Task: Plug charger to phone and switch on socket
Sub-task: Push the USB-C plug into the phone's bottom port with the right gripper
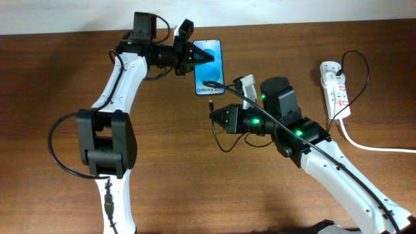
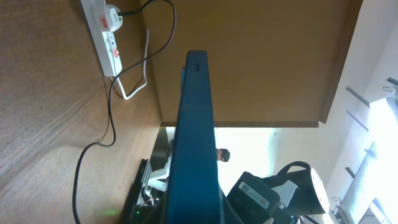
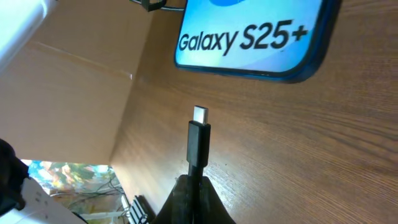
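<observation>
My right end effector [image 3: 198, 186] is closed on the charger [image 3: 199, 138], pinching the black moulded body just behind the metal tip. That is the right place to hold it. The body is small, light and rigid, while the thin cable behind it is limp and would give me no control of the tip. The tip points straight ahead of the fingertips at the bottom edge of the phone [image 3: 249, 37], near it but not touching, with open air [image 3: 323, 162] between.

The phone is held up off the wood, directly ahead of that end effector. I judge it slim, smooth and light enough to shift in my grip under 1 push from the plug. It needs bracing by its 2 long frame edges, not its glass. My left end effector [image 1: 200, 56] sits at the phone's far part, and the frame runs out edge-on ahead of it. It clamps the phone.

The socket [image 1: 335, 88] lies well apart, behind the right end effector's wrist. It looks light too, so its switch wants a downward press.
</observation>
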You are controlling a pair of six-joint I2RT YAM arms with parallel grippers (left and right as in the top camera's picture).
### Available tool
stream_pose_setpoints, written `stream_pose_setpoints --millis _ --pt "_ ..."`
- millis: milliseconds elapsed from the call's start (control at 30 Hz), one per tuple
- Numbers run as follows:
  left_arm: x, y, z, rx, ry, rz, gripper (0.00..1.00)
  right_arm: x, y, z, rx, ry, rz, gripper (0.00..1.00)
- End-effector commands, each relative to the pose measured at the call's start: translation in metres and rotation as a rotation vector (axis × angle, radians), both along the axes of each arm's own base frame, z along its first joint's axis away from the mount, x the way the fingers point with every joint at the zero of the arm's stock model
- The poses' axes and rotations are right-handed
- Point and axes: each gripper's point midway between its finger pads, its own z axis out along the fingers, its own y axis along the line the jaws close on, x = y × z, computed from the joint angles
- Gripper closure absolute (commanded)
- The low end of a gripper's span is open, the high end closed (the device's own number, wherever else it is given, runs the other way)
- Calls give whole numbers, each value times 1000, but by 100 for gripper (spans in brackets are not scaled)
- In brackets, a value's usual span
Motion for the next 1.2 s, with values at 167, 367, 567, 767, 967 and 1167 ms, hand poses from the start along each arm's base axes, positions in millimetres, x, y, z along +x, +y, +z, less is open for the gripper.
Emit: stream_pose_setpoints --millis 167,367,567,767,967,1167 --pt "-7 -1 21 -39 -32 -29 100 9 0 -9 -4 44 -60 96" --pt "-8 -2 20 -40 -42 -32 100 13 4 -2 22 12 -44 96" --pt "-12 -8 21 -42 -53 -46 100 13 4 -3 20 12 -48 96" --pt "-12 -9 21 -43 -52 -48 100 16 2 -4 10 8 -65 96" --pt "-13 -10 21 -43 -53 -50 100 27 -12 -3 14 5 -106 96" --pt "-19 -21 21 -47 -74 -75 100 35 -15 5 31 -34 -119 96"
